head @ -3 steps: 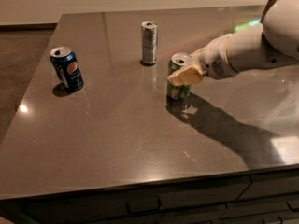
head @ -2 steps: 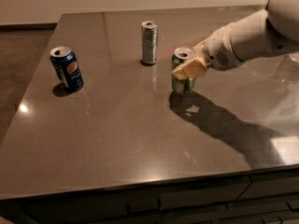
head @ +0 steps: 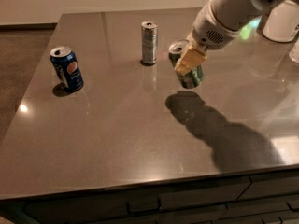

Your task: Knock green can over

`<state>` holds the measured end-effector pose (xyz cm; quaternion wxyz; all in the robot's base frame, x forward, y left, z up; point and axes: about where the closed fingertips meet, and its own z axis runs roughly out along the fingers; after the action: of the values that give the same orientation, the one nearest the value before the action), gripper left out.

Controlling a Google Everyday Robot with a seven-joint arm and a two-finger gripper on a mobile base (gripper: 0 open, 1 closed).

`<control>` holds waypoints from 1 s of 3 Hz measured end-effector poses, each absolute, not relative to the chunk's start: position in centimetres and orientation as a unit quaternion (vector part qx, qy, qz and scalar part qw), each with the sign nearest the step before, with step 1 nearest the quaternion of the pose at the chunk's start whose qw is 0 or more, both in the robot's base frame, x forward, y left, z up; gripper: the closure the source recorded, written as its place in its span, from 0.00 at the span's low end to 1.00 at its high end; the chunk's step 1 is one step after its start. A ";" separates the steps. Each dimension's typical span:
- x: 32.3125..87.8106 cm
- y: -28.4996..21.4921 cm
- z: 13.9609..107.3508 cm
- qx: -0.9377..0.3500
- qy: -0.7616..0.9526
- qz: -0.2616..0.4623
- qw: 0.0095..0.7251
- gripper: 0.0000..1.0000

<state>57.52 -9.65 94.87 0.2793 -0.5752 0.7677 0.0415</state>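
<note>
The green can (head: 188, 73) has a silver top and hangs tilted, its top leaning to the upper left. It is off the table, and its shadow falls on the tabletop just below it. My gripper (head: 189, 60) comes in from the upper right on a white arm. Its yellowish fingers (head: 190, 58) are shut across the can's upper side. The middle of the can is hidden behind the fingers.
A slim silver can (head: 149, 42) stands upright just left of the green can. A blue Pepsi can (head: 67, 69) stands near the left edge of the dark table (head: 117, 139). White robot parts (head: 282, 22) are at the back right. The table's front edge has drawers below it.
The gripper has risen with the green can in it. The can stood upright on the table before and is now off the surface and tilted. The other cans have not moved.
</note>
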 end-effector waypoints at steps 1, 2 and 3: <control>56.8 -9.2 94.1 -0.627 0.752 -0.017 0.201 1.00; 56.3 -9.1 93.2 -0.655 0.739 -0.057 0.150 1.00; 56.2 -9.1 92.3 -0.669 0.730 -0.082 0.114 1.00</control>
<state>56.17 -9.12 92.25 0.1136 -0.6692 0.7297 -0.0824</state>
